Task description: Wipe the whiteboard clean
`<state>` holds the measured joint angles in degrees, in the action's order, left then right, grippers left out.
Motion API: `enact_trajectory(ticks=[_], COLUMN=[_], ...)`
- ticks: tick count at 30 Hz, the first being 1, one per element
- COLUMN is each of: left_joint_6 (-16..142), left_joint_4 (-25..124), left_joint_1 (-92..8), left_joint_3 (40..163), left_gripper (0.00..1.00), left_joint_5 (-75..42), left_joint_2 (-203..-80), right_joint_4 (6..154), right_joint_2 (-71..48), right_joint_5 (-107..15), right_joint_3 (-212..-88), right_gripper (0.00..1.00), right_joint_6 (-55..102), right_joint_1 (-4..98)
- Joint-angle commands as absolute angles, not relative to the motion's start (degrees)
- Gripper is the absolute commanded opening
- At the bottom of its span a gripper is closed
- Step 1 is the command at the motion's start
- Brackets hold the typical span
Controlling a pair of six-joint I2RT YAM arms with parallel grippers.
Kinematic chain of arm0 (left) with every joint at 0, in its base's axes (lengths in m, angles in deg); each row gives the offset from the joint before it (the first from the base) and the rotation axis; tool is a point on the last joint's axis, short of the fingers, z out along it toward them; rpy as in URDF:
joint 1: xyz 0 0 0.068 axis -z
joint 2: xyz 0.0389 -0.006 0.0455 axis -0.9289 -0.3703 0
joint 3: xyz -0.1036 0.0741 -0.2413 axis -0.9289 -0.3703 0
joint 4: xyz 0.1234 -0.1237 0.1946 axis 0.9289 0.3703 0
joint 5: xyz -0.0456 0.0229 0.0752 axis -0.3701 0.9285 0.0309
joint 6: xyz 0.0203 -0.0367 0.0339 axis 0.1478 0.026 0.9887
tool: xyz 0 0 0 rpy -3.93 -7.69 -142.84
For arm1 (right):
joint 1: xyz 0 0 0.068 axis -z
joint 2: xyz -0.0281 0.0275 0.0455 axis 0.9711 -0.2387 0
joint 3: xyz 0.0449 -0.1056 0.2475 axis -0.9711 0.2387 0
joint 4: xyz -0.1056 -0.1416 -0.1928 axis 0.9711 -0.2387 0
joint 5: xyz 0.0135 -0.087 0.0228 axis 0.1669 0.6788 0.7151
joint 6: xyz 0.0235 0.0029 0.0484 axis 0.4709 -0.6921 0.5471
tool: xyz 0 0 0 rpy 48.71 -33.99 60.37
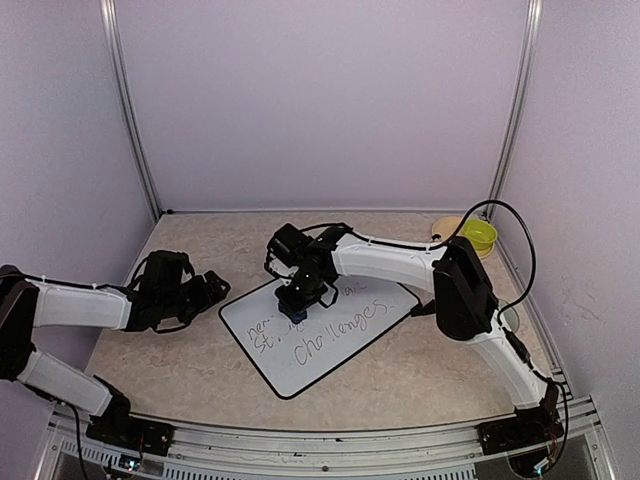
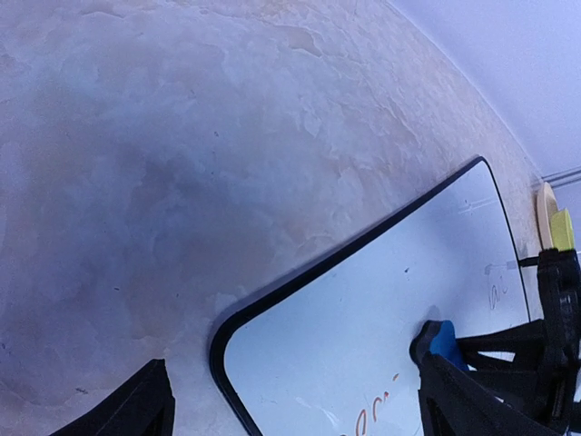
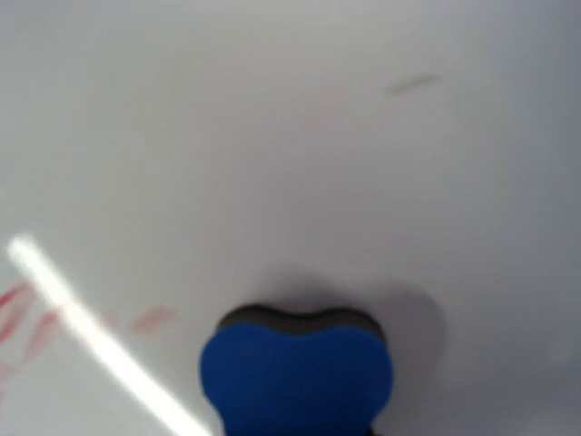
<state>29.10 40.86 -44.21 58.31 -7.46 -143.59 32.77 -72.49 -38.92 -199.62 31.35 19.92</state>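
Note:
The whiteboard (image 1: 292,374) lies flat and askew on the table, with handwriting across its middle and lower part. My right gripper (image 1: 298,300) points down over its upper left area, shut on a blue eraser (image 1: 293,309) that presses on the board. In the right wrist view the eraser (image 3: 295,377) sits on the white surface (image 3: 272,136), squeezed at its waist, with faint red smears to its left; the fingers are hidden behind it. My left gripper (image 1: 214,288) stands open just left of the board's corner (image 2: 227,336), touching nothing, with its fingers (image 2: 136,409) short of that corner.
A yellow-green bowl (image 1: 478,236) and a beige disc (image 1: 445,228) stand at the back right by the enclosure's post. White walls close in the table on three sides. The right arm's black wrist (image 2: 549,354) fills the left wrist view's right edge.

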Motion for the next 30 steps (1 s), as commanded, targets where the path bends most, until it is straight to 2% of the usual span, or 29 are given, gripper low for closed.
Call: enact_trajectory(ticks=[1, 13, 24, 30], left_joint_6=[28.6, 28.9, 28.7, 28.8], left_joint_4=[40.9, 42.9, 43.4, 42.2], left_joint_1=[-44.5, -44.5, -44.5, -44.5], left_joint_3=[57.1, 56.7, 56.1, 55.3], left_gripper=[0.91, 0.91, 0.91, 0.91], left_joint_5=[-6.0, -5.0, -5.3, -5.8], left_joint_2=[-141.3, -138.2, -136.6, -136.7], right_joint_4=[28.4, 25.5, 24.2, 26.4], right_joint_2=[-77.8, -77.2, -80.4, -80.9], right_joint_5=[-35.0, -33.2, -17.8, -18.1], right_joint_3=[-206.0, -206.2, -208.6, -209.3], right_gripper=[0.29, 0.29, 0.32, 0.32], right_joint_6=[29.5, 23.4, 26.9, 26.6], right_joint_1=[18.0, 8.1, 11.5, 11.8])
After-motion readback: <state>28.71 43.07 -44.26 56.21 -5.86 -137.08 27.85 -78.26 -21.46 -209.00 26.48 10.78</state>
